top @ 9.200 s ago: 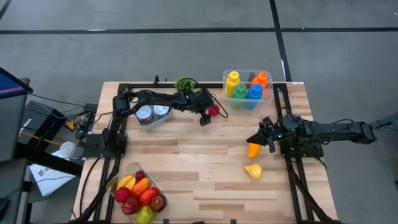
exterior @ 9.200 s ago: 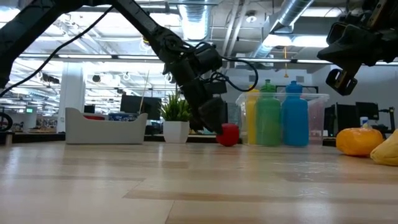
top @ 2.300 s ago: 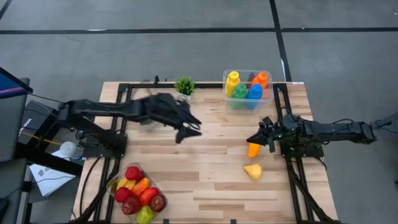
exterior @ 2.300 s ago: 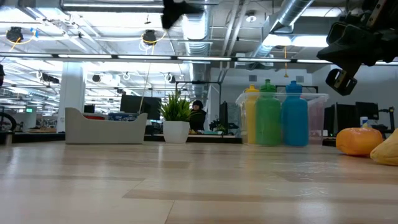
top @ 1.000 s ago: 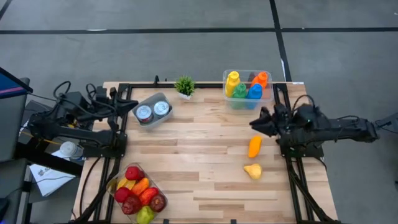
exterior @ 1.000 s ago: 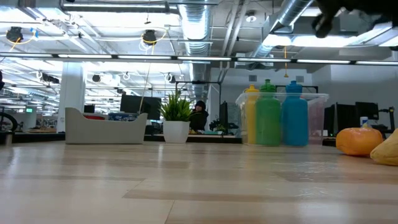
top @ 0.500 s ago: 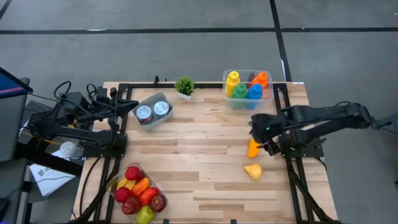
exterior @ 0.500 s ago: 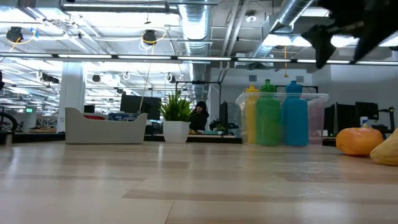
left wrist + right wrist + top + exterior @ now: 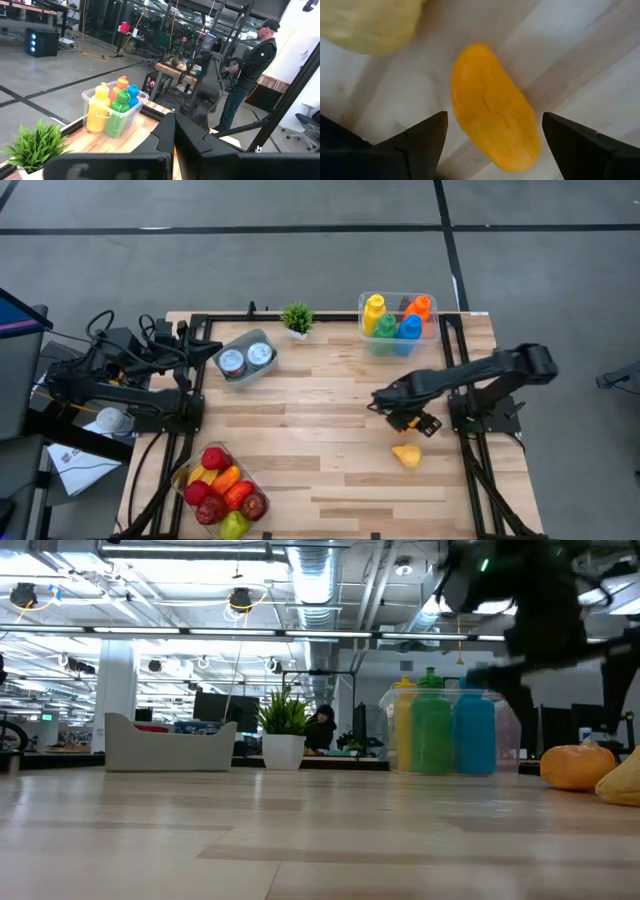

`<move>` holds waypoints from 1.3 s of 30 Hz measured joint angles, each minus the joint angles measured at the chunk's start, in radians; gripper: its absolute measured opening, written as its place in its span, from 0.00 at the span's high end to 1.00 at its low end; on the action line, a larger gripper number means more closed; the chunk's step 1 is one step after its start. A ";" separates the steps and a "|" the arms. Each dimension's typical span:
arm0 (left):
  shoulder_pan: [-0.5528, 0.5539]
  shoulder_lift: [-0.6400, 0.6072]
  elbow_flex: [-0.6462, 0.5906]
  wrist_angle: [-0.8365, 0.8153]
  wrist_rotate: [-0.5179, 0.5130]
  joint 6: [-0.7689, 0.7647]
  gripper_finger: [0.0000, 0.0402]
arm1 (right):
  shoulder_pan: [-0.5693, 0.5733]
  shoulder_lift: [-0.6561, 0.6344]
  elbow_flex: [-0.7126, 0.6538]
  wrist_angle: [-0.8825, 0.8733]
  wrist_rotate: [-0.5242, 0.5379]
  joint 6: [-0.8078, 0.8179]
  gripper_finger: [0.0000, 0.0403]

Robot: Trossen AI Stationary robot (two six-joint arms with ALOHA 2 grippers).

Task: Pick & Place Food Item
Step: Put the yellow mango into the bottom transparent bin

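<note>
Orange mango-shaped fruit (image 9: pixel 492 112) lies flat on the wooden table (image 9: pixel 300 440), directly below the right gripper (image 9: pixel 492 131), centred in the gap between its two dark fingers (image 9: pixel 422 137), which stand spread wide with bare wood showing on both sides of the fruit. No contact visible. In the high view the gripper (image 9: pixel 405 418) covers most of the fruit; only an orange sliver shows beneath it.

Pale yellow fruit (image 9: pixel 406 454) sits near the gripper, toward the table's front, apart from the orange one; in the right wrist view it is cut off at the frame edge. In the low view it is cropped at the right border.

Beyond the gripper, near the far edge: clear bin of coloured bottles (image 9: pixel 397 322). Wide open tabletop stretches away on the gripper's inner side, toward table centre.

Left gripper (image 9: pixel 174 131), fingers pressed together, is parked at the table's far-left corner, well apart. Its own body blocks much of the left wrist view.
</note>
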 joint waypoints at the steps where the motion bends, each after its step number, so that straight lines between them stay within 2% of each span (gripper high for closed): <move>1: 0.000 0.000 0.000 0.000 0.000 0.000 1.00 | -0.008 0.033 0.000 0.000 0.001 -0.001 0.21; 7: 0.000 0.000 0.000 0.000 0.000 0.000 1.00 | -0.052 0.250 0.000 0.013 0.043 0.014 0.21; 10: 0.000 0.000 0.000 0.000 0.000 0.000 1.00 | -0.069 0.335 0.008 0.019 0.085 0.113 0.23; 13: 0.000 0.000 0.000 0.000 0.000 0.000 1.00 | -0.070 0.381 0.023 0.025 0.115 0.232 0.32; 16: 0.000 0.000 0.000 0.000 0.000 0.000 1.00 | -0.070 0.381 0.035 0.024 0.099 0.283 0.47; 17: 0.000 0.000 0.000 0.000 0.000 0.000 1.00 | -0.070 0.372 0.041 0.022 0.074 0.284 0.50; 20: 0.000 0.000 0.000 0.000 0.000 0.000 1.00 | -0.073 0.322 0.069 0.033 0.029 0.294 0.50; 22: 0.000 0.000 0.000 0.000 0.000 0.000 1.00 | -0.080 0.273 0.109 0.100 -0.002 0.311 0.50; 25: 0.000 0.009 0.002 0.003 0.000 -0.003 1.00 | -0.099 0.182 0.137 0.088 -0.067 0.357 0.50; 28: 0.000 0.041 -0.001 0.018 0.000 -0.022 1.00 | -0.129 0.091 0.187 0.216 -0.123 0.433 0.50; 32: 0.000 0.111 -0.050 0.115 0.000 -0.022 0.97 | -0.172 -0.029 0.218 0.460 -0.180 0.558 0.43; 35: 0.000 0.190 -0.097 0.208 0.001 0.002 0.91 | -0.202 -0.112 0.228 0.696 -0.183 0.646 0.43; 39: 0.000 0.311 -0.160 0.420 0.013 0.009 0.77 | -0.223 -0.176 0.228 0.926 -0.182 0.697 0.46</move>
